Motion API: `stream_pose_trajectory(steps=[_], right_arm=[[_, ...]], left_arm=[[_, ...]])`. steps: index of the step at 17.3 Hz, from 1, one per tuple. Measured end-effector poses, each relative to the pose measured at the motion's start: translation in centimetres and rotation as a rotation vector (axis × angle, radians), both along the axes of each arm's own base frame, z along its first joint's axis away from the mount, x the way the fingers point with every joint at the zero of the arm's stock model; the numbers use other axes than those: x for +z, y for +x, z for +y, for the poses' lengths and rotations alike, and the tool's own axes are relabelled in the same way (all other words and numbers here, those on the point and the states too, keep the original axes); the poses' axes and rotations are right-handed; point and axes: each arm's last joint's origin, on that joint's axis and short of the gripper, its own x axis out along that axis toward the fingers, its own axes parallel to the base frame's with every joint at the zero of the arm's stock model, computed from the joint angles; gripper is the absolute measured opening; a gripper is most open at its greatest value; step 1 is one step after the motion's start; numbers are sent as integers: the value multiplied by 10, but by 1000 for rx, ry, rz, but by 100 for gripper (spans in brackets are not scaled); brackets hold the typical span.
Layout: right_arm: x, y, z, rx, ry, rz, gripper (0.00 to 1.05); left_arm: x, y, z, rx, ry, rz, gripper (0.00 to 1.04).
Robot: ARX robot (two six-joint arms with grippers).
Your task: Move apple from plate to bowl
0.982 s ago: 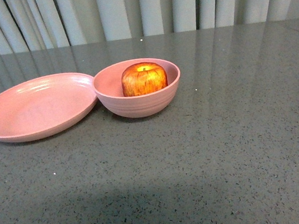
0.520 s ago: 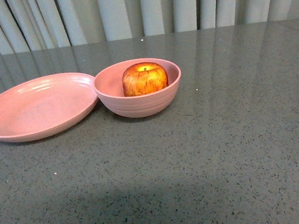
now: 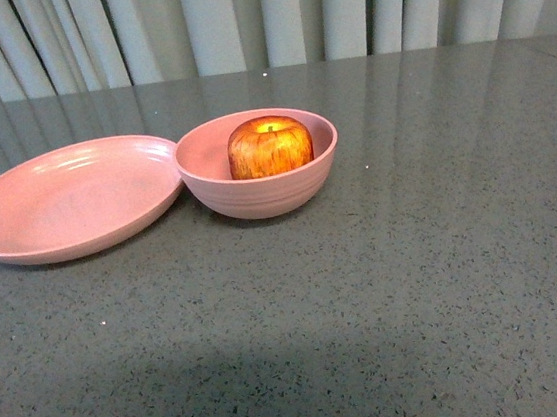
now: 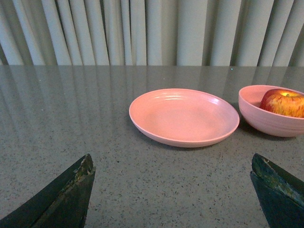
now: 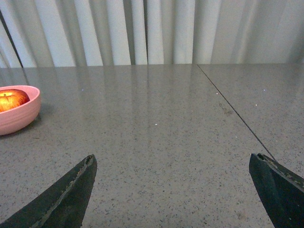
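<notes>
Apple [image 3: 270, 147] sits upright inside the bowl [image 3: 262, 192], whose rim touches the bare plate [image 3: 66, 199] on its left, so you can judge the transfer done. Your left pincer [image 4: 171, 199] faces the plate and is nearer; your right pincer [image 5: 185, 194] faces bare desk [image 3: 447, 270]. Both are spread wide, grasping nothing.

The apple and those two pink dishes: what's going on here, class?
Nothing is being handled right now. The apple sits inside the bowl, and the plate beside it holds nothing, so the move from plate to bowl looks done. Plate and bowl stand side by side on the grey table, rims close or touching. Neither arm shows in the front view. The wrist views show the left gripper and right gripper both open, holding nothing, well back from the dishes.
</notes>
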Motion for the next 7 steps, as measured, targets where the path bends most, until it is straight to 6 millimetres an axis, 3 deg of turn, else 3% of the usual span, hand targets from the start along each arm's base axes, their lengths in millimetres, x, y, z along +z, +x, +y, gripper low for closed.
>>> stream_pose_trajectory(steps=[7], right_arm=[[0,0,0,0,0,0,98]], left_arm=[[0,0,0,0,0,0,98]])
